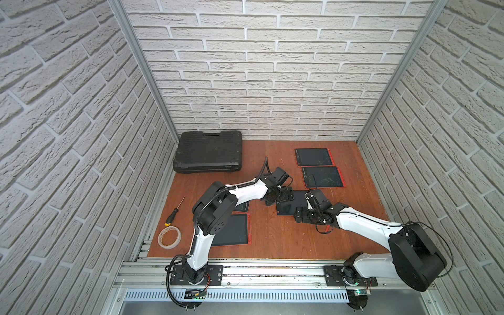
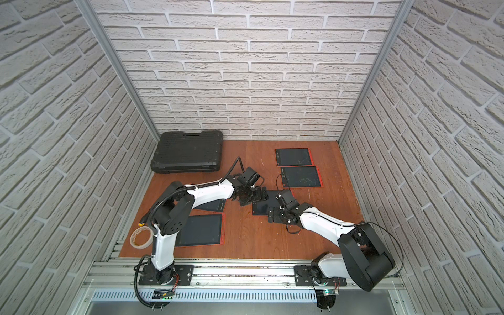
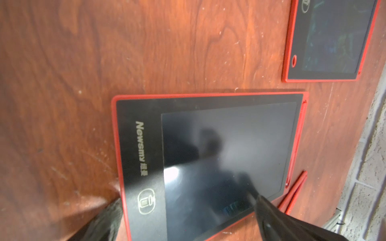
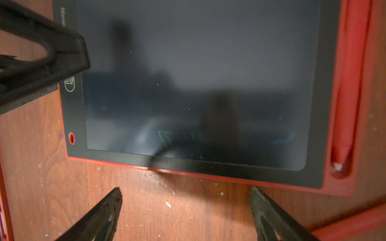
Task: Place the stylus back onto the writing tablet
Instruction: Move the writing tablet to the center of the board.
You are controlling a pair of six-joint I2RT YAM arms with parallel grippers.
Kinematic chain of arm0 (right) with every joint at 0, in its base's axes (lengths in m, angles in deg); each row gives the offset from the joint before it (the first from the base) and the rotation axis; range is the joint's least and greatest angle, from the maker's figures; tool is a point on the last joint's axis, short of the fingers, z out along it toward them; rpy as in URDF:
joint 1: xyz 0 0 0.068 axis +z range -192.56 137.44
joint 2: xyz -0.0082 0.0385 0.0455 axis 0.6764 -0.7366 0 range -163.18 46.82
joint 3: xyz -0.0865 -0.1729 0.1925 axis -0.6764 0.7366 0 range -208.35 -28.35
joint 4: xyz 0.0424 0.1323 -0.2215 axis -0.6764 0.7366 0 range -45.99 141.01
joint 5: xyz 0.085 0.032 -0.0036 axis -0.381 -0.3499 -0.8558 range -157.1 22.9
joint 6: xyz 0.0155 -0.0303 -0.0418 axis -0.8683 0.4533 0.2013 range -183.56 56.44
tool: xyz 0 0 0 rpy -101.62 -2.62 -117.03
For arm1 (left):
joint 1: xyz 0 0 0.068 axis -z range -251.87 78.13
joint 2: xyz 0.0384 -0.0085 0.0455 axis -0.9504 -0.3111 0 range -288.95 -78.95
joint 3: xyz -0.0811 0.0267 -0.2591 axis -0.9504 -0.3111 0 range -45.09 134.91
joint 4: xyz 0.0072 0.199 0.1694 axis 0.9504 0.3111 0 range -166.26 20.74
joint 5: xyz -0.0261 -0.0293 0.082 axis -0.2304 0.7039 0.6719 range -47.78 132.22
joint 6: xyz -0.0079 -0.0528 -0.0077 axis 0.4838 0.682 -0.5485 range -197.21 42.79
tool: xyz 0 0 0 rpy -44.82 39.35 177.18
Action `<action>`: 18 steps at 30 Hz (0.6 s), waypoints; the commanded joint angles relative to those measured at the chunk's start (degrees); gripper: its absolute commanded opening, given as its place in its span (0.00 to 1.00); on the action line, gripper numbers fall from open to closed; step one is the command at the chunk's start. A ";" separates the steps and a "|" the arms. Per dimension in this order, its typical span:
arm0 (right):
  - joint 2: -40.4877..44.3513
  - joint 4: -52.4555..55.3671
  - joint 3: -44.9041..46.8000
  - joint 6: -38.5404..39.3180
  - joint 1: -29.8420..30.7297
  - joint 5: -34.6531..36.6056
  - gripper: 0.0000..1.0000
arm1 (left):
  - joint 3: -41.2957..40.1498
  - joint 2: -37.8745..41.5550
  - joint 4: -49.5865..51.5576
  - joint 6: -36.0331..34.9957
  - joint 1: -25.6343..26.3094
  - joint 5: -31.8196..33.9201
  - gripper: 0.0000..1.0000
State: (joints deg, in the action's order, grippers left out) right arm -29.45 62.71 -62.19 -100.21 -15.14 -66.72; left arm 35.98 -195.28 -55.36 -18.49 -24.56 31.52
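The writing tablet, with a black screen and red frame, lies flat in the middle of the table. In the right wrist view the red stylus lies in the slot along the edge of the tablet, white tip showing. My left gripper is open over the tablet's logo end; one finger is outside the red frame and the other is above the screen's corner. My right gripper is open over bare wood just off the tablet's edge, with nothing between its fingers.
A loose red stick lies on the wood beside the tablet. Two more tablets sit at the back right, and others lie under the left arm. A black case, a screwdriver and a tape roll are on the left.
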 commanded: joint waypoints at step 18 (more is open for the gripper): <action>1.30 3.35 -1.21 -1.98 -7.02 5.66 0.94 | 6.59 -7.77 -4.73 2.54 1.87 -5.36 0.98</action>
State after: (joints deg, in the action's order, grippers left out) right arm -29.15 65.70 -62.43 -102.37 -21.02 -62.52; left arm 42.06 -200.64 -60.27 -16.79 -23.43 27.78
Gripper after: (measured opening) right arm 0.946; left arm 0.982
